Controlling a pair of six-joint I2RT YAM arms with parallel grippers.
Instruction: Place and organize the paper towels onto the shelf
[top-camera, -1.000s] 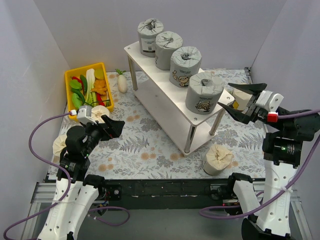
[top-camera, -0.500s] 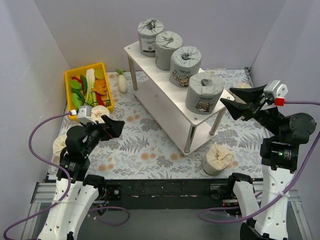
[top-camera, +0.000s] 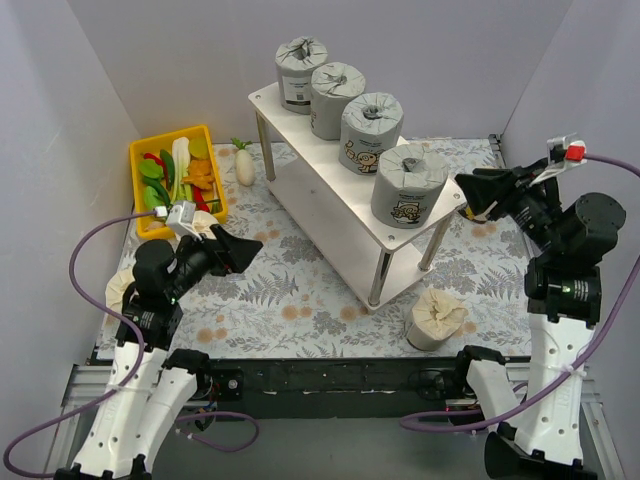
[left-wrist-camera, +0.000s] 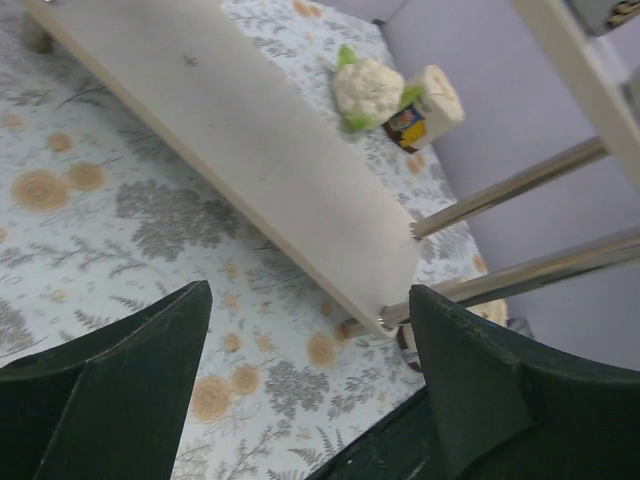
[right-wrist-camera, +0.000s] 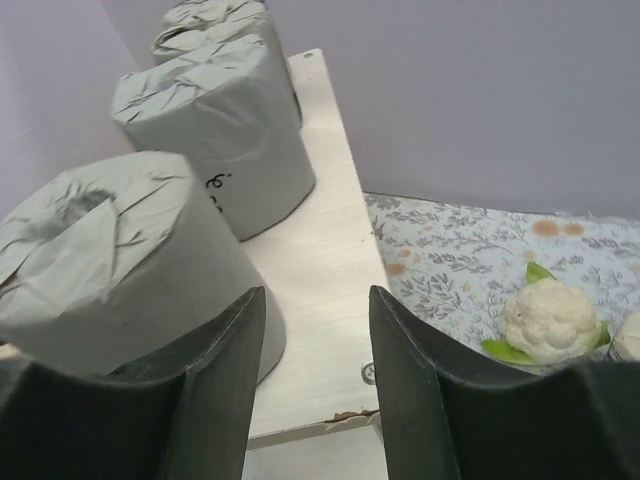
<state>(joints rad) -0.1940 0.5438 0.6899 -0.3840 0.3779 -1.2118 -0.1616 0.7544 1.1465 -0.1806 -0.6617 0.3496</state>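
Four grey paper towel rolls (top-camera: 407, 185) stand in a row on the shelf's top board (top-camera: 268, 98). In the right wrist view the nearest grey roll (right-wrist-camera: 110, 265) and the one behind it (right-wrist-camera: 215, 130) stand on the board (right-wrist-camera: 325, 290). A cream roll (top-camera: 437, 318) stands on the table by the shelf's front leg. Another cream roll (top-camera: 117, 290) sits behind my left arm, and one (top-camera: 202, 222) by the bin. My left gripper (top-camera: 238, 250) is open and empty, facing the lower board (left-wrist-camera: 250, 150). My right gripper (top-camera: 478, 196) is open and empty at the shelf's right end, partly hiding a cream roll (top-camera: 488, 213).
A yellow bin (top-camera: 140, 155) of vegetables stands at the back left, a white radish (top-camera: 245, 165) beside it. A cauliflower (right-wrist-camera: 548, 318) and a cream roll (left-wrist-camera: 428, 103) lie on the floral mat behind the shelf. Grey walls enclose three sides.
My right gripper has lowered and turned toward the shelf's right end, its jaws narrower than before. My left gripper has moved a little to the right, toward the shelf.
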